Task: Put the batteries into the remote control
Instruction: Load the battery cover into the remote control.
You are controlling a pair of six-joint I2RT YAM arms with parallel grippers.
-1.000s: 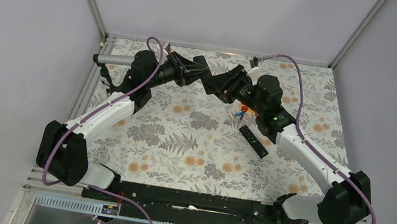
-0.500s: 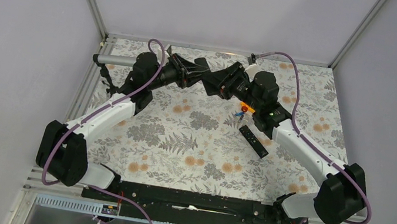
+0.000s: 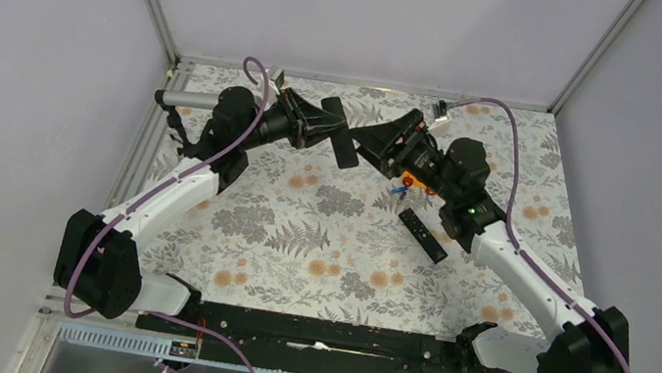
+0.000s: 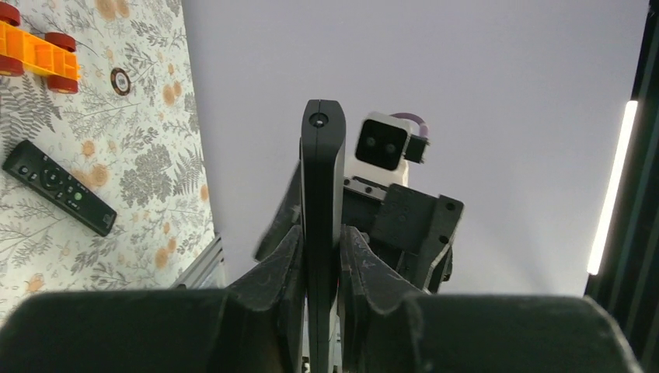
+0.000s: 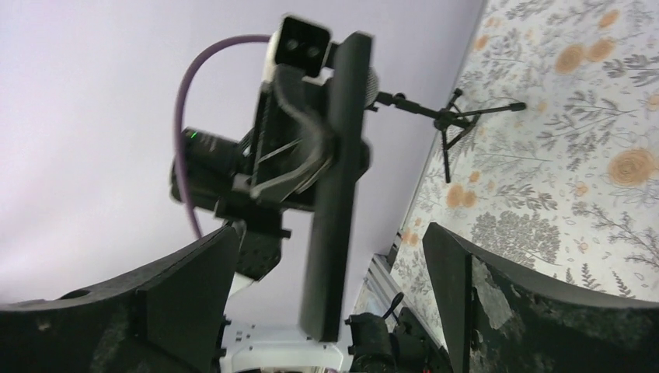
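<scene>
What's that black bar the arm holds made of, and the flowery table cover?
The remote control looks like matte black moulded plastic: smooth, dull sheen, rounded edges. The table cover seems printed cloth or vinyl, lying flat; I cannot tell which.

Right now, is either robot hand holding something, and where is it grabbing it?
The left gripper holds the black remote control, jaws clamped partway along it, both ends free. The right gripper is open and empty.
</scene>
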